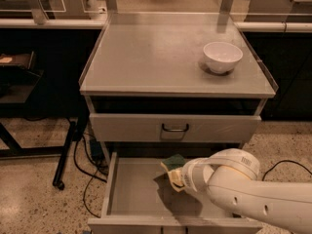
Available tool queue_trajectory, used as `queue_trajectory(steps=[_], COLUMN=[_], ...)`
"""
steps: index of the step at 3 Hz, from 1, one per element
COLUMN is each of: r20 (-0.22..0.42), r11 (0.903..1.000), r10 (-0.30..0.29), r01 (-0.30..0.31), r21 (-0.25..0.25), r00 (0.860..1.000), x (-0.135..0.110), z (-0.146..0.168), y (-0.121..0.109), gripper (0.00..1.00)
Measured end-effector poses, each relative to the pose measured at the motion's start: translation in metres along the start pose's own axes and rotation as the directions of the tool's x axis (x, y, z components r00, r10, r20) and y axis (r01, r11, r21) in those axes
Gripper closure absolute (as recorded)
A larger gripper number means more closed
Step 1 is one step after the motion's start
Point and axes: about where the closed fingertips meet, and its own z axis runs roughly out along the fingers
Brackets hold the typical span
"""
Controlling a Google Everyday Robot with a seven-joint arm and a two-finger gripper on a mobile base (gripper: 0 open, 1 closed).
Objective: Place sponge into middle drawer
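Observation:
The sponge [171,164], pale yellow foam with a dark green face, is held at the tip of my gripper [176,175] over the open middle drawer [136,191], near its back middle. The gripper is shut on the sponge; its fingers are mostly hidden by the white arm [243,189] that reaches in from the lower right. The sponge casts a shadow on the drawer's grey floor, so it hangs a little above it. The upper drawer front [146,128] with a dark curved handle [174,128] is closed.
A white bowl [222,57] stands on the right of the cabinet's grey top [156,57]. Black cables [90,165] and a dark table leg [66,155] lie on the speckled floor to the left. Dark shelving stands further left.

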Motion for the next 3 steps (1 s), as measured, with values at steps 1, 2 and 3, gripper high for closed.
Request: queue_trajectory(steps=[1,2,3], r20=[0.007,0.018,0.036], r11=[1.0,0.9999,0.9988], r10=[-0.006,0.011,0.006], r01=[0.006,-0.01,-0.004], r21=[0.007,-0.012,-0.05], r00=[1.0,1.0,0.999], x=[-0.002,-0.008,-0.018], z=[0.0,0.019,0.079], y=[-0.001,-0.007,-0.013], gripper=[1.0,1.0,1.0])
